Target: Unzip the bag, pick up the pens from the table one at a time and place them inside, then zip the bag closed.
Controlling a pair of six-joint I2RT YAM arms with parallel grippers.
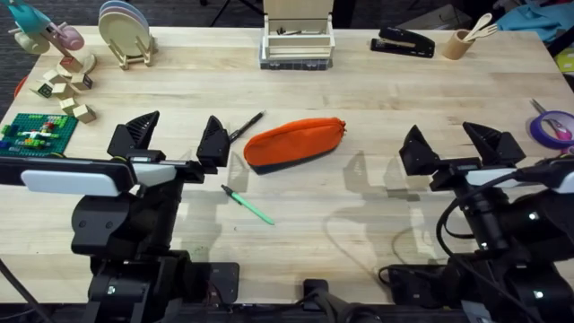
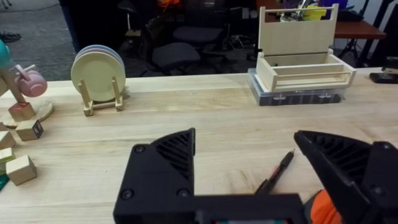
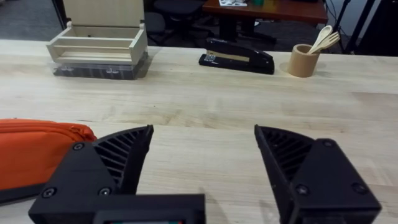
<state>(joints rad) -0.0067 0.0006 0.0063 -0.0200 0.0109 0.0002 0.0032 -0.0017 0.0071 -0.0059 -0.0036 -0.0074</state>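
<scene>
The orange bag (image 1: 294, 143) lies zipped shut in the middle of the table (image 1: 359, 90), its dark underside showing along the near edge; it also shows as the orange bag (image 3: 37, 152) in the right wrist view. A black pen (image 1: 246, 126) lies just left of the bag, seen again as the black pen (image 2: 277, 171). The green pen (image 1: 248, 205) lies in front of the bag. My left gripper (image 1: 178, 136) hovers open left of the bag, near the black pen. My right gripper (image 1: 452, 144) stands open to the bag's right, holding nothing.
A wooden box (image 1: 297, 38) stands at the back centre, a plate rack (image 1: 126, 34) and wooden blocks (image 1: 65, 85) at the back left. A black stapler (image 1: 403, 42) and a cup of utensils (image 1: 461, 42) are at the back right. Purple-handled scissors (image 1: 552, 126) lie at the right edge.
</scene>
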